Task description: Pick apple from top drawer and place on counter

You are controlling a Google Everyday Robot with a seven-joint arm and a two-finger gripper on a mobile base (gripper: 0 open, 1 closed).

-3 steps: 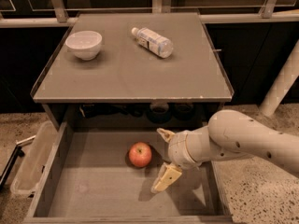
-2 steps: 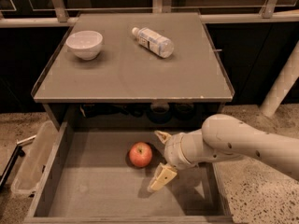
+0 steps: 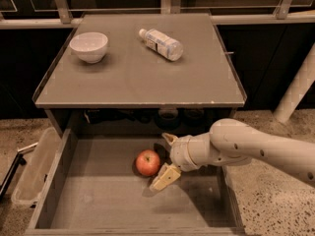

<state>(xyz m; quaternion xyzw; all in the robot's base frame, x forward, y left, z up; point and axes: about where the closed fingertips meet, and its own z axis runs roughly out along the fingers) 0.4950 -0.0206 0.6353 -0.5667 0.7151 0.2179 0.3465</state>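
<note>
Two pale fingers [image 3: 165, 177] of the gripper [image 3: 159, 161] stand spread wide apart inside the open top drawer [image 3: 98, 200], gripping nothing. One red apple [image 3: 148, 162] sits on the drawer's bare floor, just left of the gap between them; whether either finger touches it, I cannot tell. One arm [image 3: 256, 151] reaches in from the right. Above, the tabletop [image 3: 138, 77] carries one white bowl [image 3: 89, 46] at the back left and one clear bottle [image 3: 161, 44] lying on its side, well apart.

Cream claw [image 3: 161, 161] beside red apple [image 3: 148, 162] in grey-brown top drawer [image 3: 98, 193] (white arm [image 3: 256, 149]).
</note>
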